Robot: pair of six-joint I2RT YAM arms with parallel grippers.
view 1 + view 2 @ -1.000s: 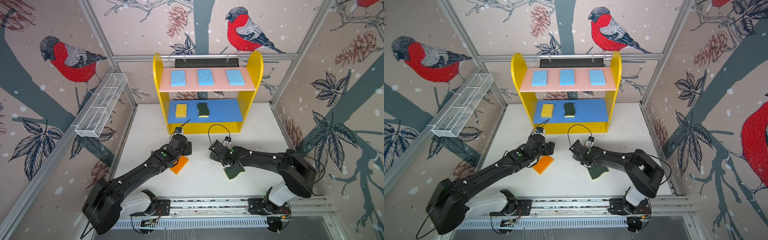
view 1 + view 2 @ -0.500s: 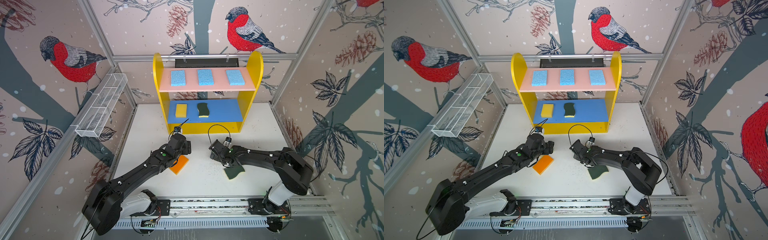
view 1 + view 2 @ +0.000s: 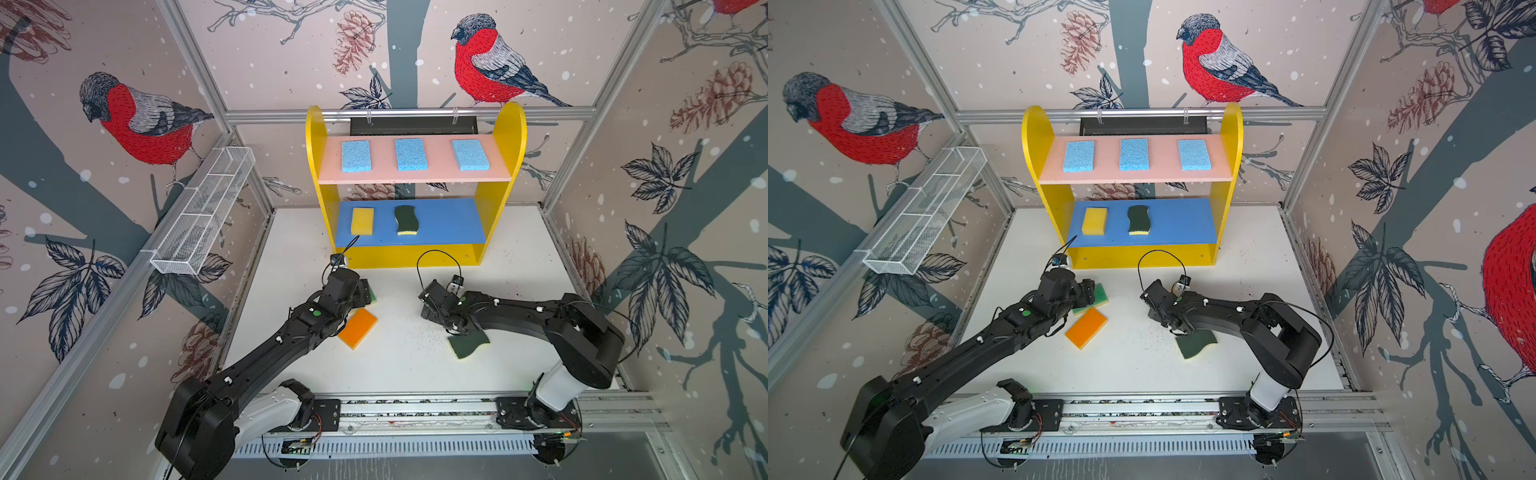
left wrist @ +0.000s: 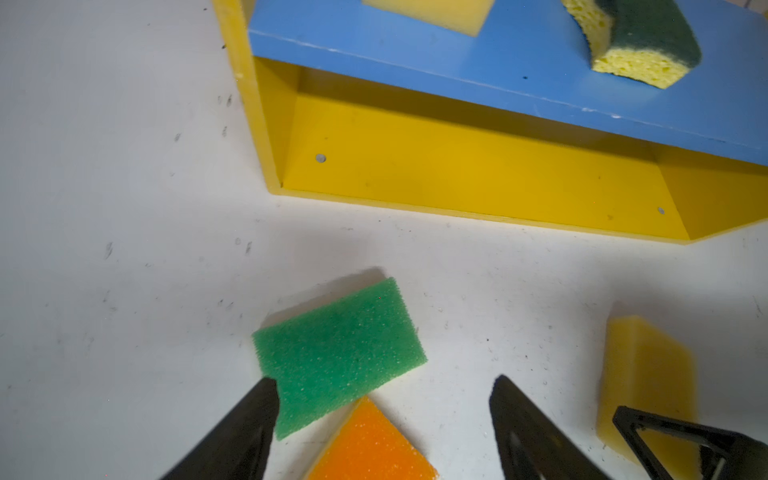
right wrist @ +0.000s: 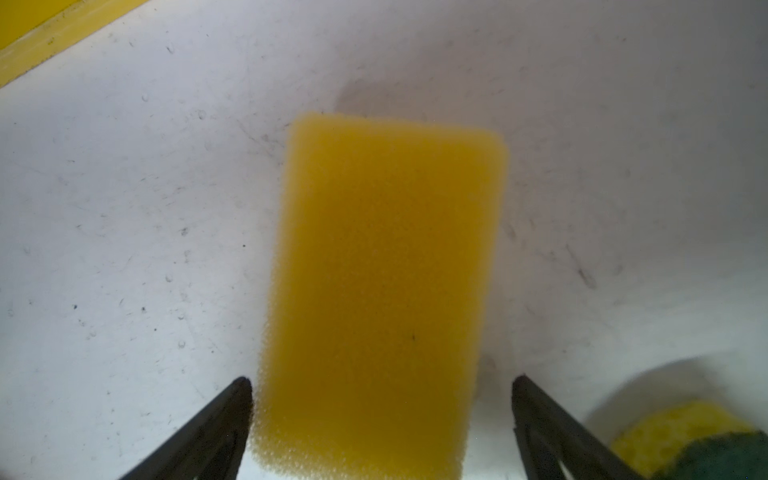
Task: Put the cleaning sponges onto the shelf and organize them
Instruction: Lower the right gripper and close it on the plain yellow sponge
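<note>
Here the right gripper (image 5: 382,379) hung over a yellow block (image 5: 386,270) on the table (image 5: 124,208), jaws spread wide. The block lay between the fingers (image 5: 208,428), unpinched, long axis running straight away from them. A wavy scourer (image 3: 469,343) sat just beside, under that arm. The left gripper (image 4: 384,380), also spread, hung well above the table, clear of the green-topped sponge (image 4: 338,357), which touched the orange-topped sponge (image 4: 370,444). The shelf (image 3: 409,259) held 5 sponges on its upper 2 boards.

Bird-print walls (image 3: 266,62), white table (image 3: 407,374)
</note>
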